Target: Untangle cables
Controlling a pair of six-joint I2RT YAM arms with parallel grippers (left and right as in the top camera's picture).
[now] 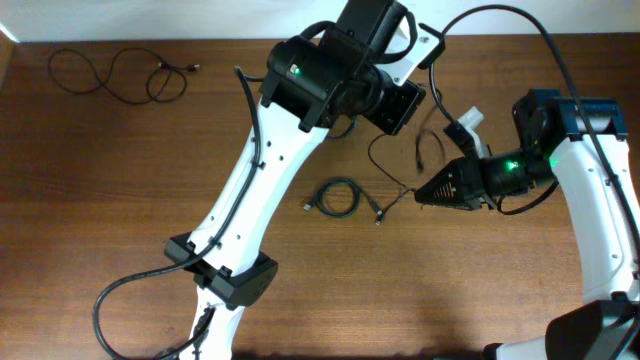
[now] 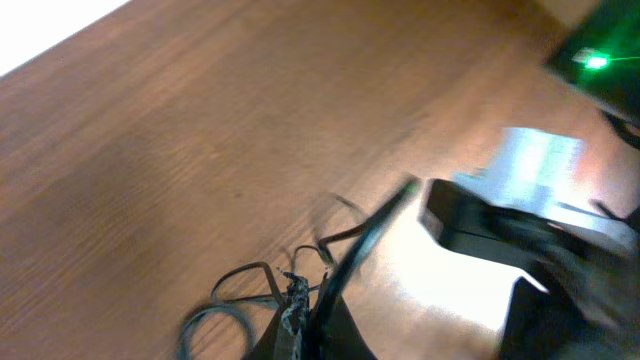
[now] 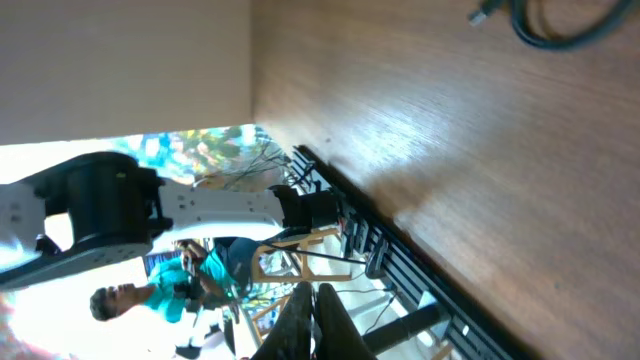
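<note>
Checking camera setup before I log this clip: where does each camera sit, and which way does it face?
Overhead: above the table, looking straight down; left arm, right arm and coiled cable show.
Left wrist: high over the wood, blurred, facing the coiled cable; left gripper at the bottom edge.
Right wrist: rolled sideways, looking along the table past its edge; right gripper at the bottom.
Shared: the coiled cable appears in all three.
</note>
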